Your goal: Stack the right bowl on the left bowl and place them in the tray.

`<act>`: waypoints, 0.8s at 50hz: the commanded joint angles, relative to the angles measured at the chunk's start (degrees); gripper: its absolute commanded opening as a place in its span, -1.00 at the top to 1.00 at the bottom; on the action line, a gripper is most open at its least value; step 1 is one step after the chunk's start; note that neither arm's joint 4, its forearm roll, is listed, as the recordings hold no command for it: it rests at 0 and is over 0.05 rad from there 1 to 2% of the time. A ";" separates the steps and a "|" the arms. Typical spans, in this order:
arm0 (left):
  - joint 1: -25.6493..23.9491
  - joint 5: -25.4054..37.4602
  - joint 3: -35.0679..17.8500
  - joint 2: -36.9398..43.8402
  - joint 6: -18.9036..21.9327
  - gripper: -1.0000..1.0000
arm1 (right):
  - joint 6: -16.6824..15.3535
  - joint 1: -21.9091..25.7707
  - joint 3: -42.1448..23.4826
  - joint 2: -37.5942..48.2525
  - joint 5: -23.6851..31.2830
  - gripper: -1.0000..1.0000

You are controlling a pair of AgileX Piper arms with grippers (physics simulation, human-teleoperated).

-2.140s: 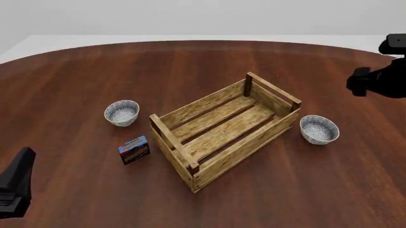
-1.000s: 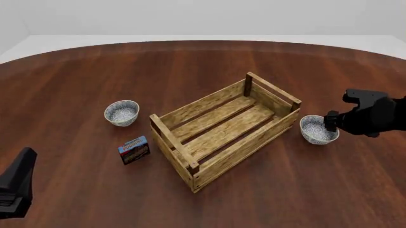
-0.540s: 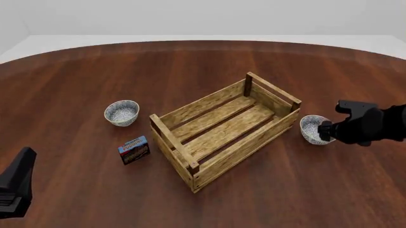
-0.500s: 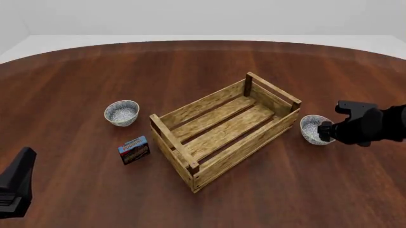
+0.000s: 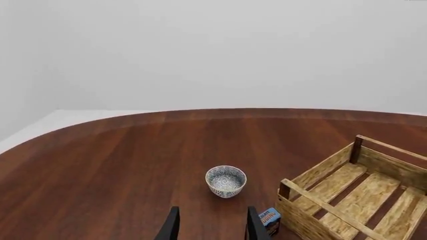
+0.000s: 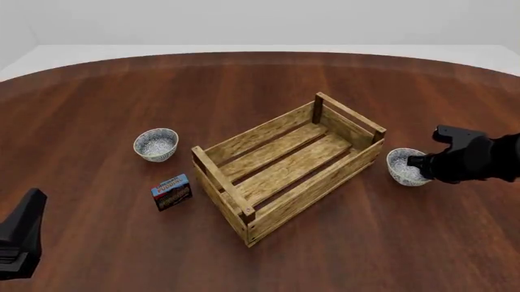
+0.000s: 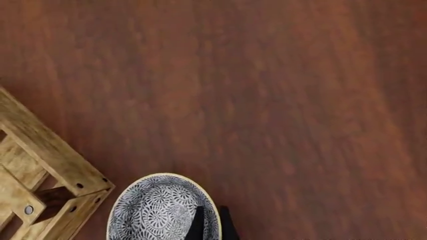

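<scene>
The right bowl [image 6: 404, 167] sits on the brown wooden surface [image 6: 243, 79] just beside the right-hand corner of the tray [image 6: 288, 164]. The right pincer [image 7: 211, 225] straddles this bowl's rim: in the right wrist view 1 finger lies inside the speckled interior and the other just outside the wall, with only a narrow gap between them, so it looks clamped on the right bowl's rim, though the contact itself sits at the frame edge and is hard to confirm. In the front view the dark right arm covers the bowl's far-right side.

The left bowl [image 6: 156, 144] stands upright, well apart from the tray's left end, with a small blue-and-red box [image 6: 172, 191] between it and the near edge. The left pincer [image 5: 211, 225] hangs low at the near left, its 2 fingers apart and holding nothing, aimed toward the left bowl.
</scene>
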 commanded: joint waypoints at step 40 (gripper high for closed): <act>-0.71 0.23 -0.82 0.00 -0.95 -1.00 | -1.16 3.09 4.65 -23.80 8.78 1.00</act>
